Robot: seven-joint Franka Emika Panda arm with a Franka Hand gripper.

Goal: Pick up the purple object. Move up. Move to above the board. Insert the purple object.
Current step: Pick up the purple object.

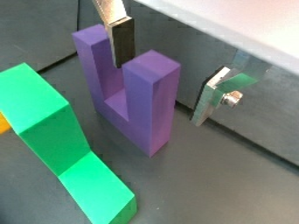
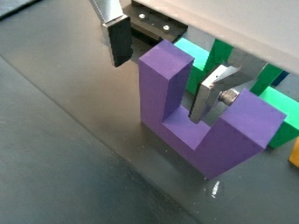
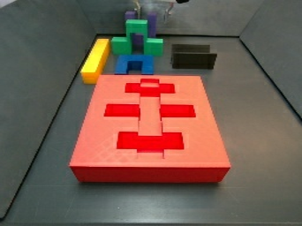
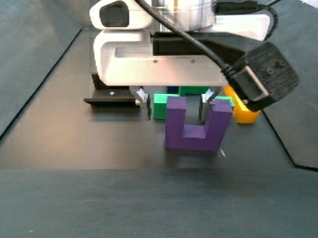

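One claw [image 2: 163, 70] astride purple object [image 2: 193, 118].

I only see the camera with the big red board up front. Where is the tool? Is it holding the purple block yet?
Observer: Not yet. In a wrist view the tool is open around one arm of the purple object.
Operator: Where does it reach?
Observer: One finger is down in the U's gap. Its partner is outside that arm, with space showing.
Operator: Is the block lifted?
Observer: No. In a side view it stands upright on the floor, arms up.
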